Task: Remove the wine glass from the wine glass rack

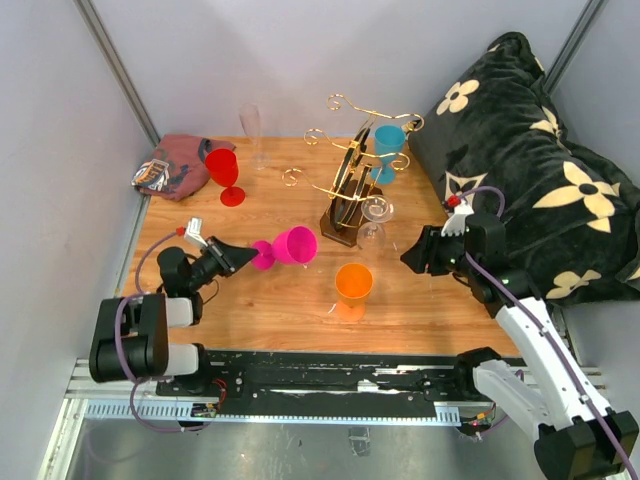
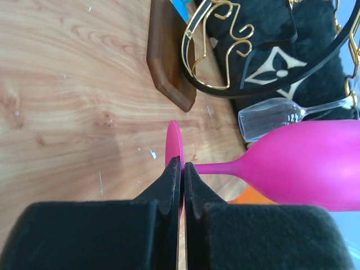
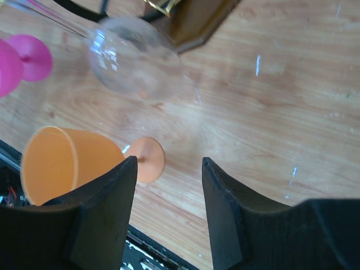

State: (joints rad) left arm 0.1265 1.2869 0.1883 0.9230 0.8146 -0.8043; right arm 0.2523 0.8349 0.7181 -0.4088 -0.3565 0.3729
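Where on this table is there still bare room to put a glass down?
Bare wood lies between the red glass and the rack, and along the near edge right of the orange glass. Around the rack's front, with the clear glass, it is crowded.
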